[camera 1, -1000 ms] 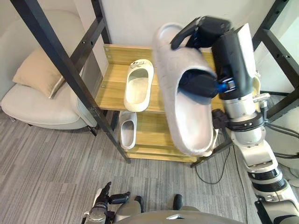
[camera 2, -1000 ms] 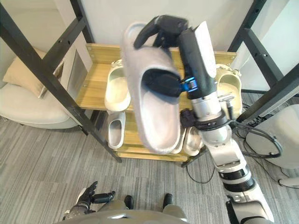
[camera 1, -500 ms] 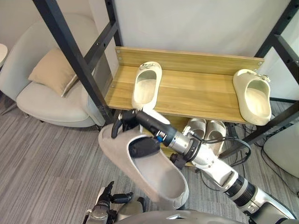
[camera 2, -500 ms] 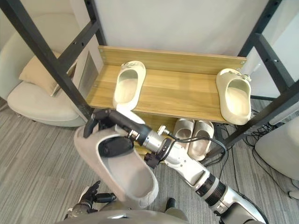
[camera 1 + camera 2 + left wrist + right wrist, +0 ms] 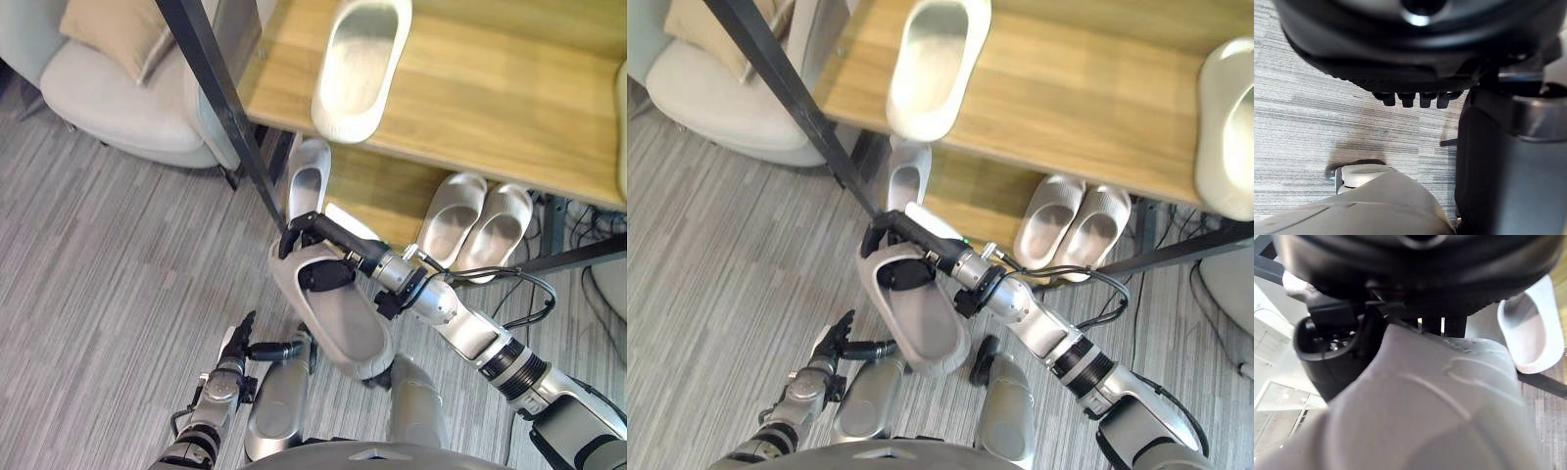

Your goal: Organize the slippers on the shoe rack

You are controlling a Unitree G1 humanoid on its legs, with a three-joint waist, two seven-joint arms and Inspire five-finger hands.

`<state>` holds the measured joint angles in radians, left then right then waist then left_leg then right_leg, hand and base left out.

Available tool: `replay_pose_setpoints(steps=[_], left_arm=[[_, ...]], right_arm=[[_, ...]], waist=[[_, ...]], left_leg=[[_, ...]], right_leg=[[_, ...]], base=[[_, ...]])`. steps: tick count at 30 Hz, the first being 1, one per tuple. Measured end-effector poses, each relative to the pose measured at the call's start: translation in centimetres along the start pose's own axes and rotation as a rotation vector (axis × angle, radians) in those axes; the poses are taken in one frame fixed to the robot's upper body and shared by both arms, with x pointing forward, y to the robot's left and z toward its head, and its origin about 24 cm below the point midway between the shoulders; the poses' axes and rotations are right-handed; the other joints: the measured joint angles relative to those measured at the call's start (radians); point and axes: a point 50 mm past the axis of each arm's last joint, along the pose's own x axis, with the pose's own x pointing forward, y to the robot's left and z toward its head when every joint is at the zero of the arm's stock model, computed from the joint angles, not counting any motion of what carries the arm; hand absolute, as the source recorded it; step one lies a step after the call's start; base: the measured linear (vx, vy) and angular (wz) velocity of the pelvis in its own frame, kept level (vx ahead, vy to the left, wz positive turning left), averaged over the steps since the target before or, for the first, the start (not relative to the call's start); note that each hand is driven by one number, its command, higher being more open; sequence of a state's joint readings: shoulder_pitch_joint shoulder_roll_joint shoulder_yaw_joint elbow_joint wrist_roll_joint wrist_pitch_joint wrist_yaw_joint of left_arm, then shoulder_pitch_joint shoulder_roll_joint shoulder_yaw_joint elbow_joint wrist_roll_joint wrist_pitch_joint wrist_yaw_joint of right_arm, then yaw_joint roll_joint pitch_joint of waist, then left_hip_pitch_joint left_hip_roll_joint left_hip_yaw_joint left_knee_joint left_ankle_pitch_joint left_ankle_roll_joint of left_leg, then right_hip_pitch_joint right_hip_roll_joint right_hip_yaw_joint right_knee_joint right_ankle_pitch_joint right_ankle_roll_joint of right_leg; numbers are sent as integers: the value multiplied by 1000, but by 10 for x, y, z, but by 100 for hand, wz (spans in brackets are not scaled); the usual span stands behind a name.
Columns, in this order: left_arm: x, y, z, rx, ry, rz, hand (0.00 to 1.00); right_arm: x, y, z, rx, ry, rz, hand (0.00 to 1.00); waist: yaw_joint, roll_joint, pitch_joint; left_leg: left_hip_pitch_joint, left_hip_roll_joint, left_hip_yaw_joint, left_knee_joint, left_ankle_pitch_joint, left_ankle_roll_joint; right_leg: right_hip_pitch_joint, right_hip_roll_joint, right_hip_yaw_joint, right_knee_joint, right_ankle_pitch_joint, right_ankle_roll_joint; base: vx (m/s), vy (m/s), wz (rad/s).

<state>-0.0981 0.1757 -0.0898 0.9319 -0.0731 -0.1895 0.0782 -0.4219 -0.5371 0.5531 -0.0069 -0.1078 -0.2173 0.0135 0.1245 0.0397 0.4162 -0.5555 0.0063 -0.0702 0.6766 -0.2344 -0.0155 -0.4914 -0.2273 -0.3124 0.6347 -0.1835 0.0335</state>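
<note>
My right hand (image 5: 315, 247) is shut on a large grey slipper (image 5: 338, 313), fingers over its toe end and thumb inside the opening. It hangs low over the carpet, just in front of the wooden shoe rack's lower shelf (image 5: 377, 191). In the right wrist view the slipper's pale upper (image 5: 1425, 411) lies right under the hand. A pale slipper (image 5: 358, 64) lies on the top shelf (image 5: 480, 93), and a cream one (image 5: 1225, 127) at that shelf's right end. My left hand (image 5: 238, 351) hangs open low by the floor, fingers straight (image 5: 1410, 100).
The lower shelf holds a single pale slipper (image 5: 306, 176) at its left and a pair (image 5: 475, 223) at its right. A slanting black frame post (image 5: 220, 108) crosses in front of the rack's left end. A light armchair with a beige cushion (image 5: 108, 78) stands to the left.
The camera has tipped down, so the rack has slid up in the picture. My right hand has brought the slipper down from before the camera to low in front of the lower shelf.
</note>
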Motion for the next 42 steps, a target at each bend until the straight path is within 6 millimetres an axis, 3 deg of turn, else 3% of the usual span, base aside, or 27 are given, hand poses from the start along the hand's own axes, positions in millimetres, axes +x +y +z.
replay_pose_setpoints(steps=[5,8,15,22,27,30,31,36,42], left_arm=[[4,0,20,-66,-88,12,100],[6,2,31,-101,-127,24,100],[8,3,65,-152,-261,36,100],[8,-3,83,-200,-332,27,100],[7,-7,94,-208,-371,13,100],[8,-8,97,-207,-380,9,100],[8,-9,98,-208,-382,8,100],[8,-10,101,-212,-387,16,100],[9,-12,103,-211,-391,24,100]], right_arm=[[1,-56,-5,-147,24,-286,0],[2,-83,2,-223,3,-430,0],[12,-116,26,-331,-88,-565,0],[21,-138,43,-410,-148,-634,0],[34,-166,41,-467,-85,-702,0],[37,-172,34,-480,-39,-716,0],[38,-174,31,-495,-14,-721,100],[47,-174,17,-468,67,-751,100],[54,-173,17,-445,82,-783,100]], waist=[[-2,-1,16],[-3,-6,21],[9,-30,37],[33,-36,46],[43,-43,49],[52,-48,52],[55,-48,52],[57,-49,53],[62,-49,53]], left_leg=[[-164,-6,-37,136,-25,-17],[-248,-7,-55,219,-53,-31],[-434,-3,-87,373,-91,-54],[-535,-13,-117,427,-91,-62],[-584,-33,-136,436,-85,-73],[-590,-36,-137,436,-85,-74],[-593,-36,-137,436,-85,-74],[-599,-40,-137,437,-85,-74],[-603,-43,-137,436,-85,-74]], right_leg=[[-156,-37,-24,167,-64,-20],[-234,-55,-38,264,-111,-33],[-405,-80,-56,436,-186,-51],[-482,-111,-91,507,-217,-66],[-516,-135,-114,532,-233,-73],[-518,-143,-122,536,-238,-73],[-518,-145,-127,536,-238,-74],[-519,-157,-137,537,-241,-69],[-521,-161,-140,539,-245,-71]], base=[[-80,-78,17],[-53,-46,10],[-56,-17,6],[-26,32,13],[10,51,18],[32,41,10],[40,55,7],[16,75,3],[-2,57,2]])
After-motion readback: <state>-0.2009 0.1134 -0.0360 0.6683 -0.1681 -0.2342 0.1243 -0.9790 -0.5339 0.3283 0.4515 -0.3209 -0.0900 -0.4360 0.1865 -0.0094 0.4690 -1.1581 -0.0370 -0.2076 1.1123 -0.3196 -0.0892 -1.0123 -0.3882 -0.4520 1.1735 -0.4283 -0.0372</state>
